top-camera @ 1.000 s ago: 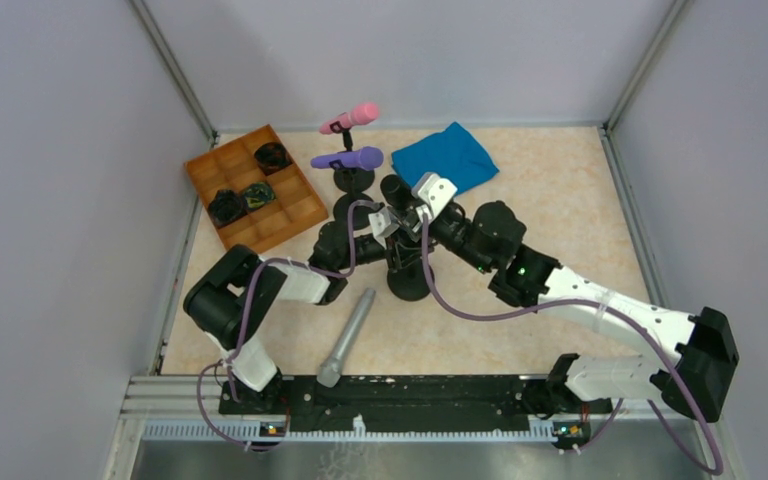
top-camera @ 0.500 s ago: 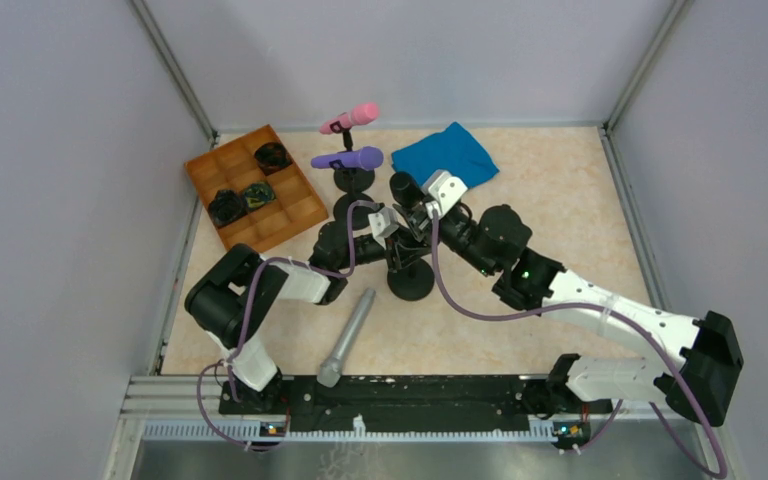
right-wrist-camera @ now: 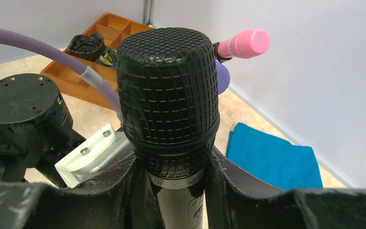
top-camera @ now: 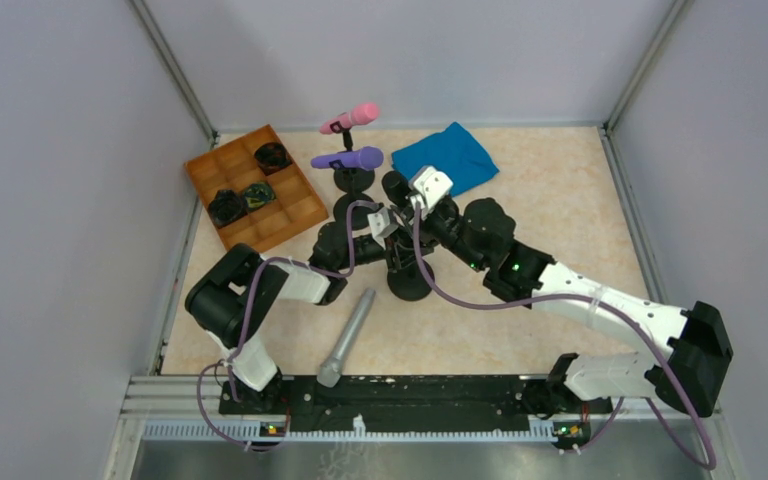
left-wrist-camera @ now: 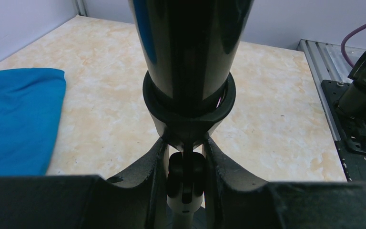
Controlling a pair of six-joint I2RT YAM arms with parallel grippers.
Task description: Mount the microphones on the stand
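My right gripper [top-camera: 409,203] [right-wrist-camera: 175,188] is shut on the black microphone [right-wrist-camera: 167,90] just below its mesh head. The microphone's glossy body [left-wrist-camera: 188,43] sits in the ring clip [left-wrist-camera: 187,106] of the near stand [top-camera: 410,285]. My left gripper [top-camera: 391,238] [left-wrist-camera: 186,160] is shut on that stand's joint under the clip. The pink microphone [top-camera: 358,115] [right-wrist-camera: 244,44] and the purple microphone [top-camera: 350,158] rest on two stands at the back. The silver-grey microphone [top-camera: 348,335] lies loose on the table near the front.
A wooden compartment tray [top-camera: 255,188] with several dark items stands at the back left. A folded blue cloth [top-camera: 445,157] [left-wrist-camera: 14,124] lies at the back, behind the right gripper. Grey walls close in three sides.
My right gripper with the black microphone swung a little to the right, then came back left over the stand. The left arm has stayed put.
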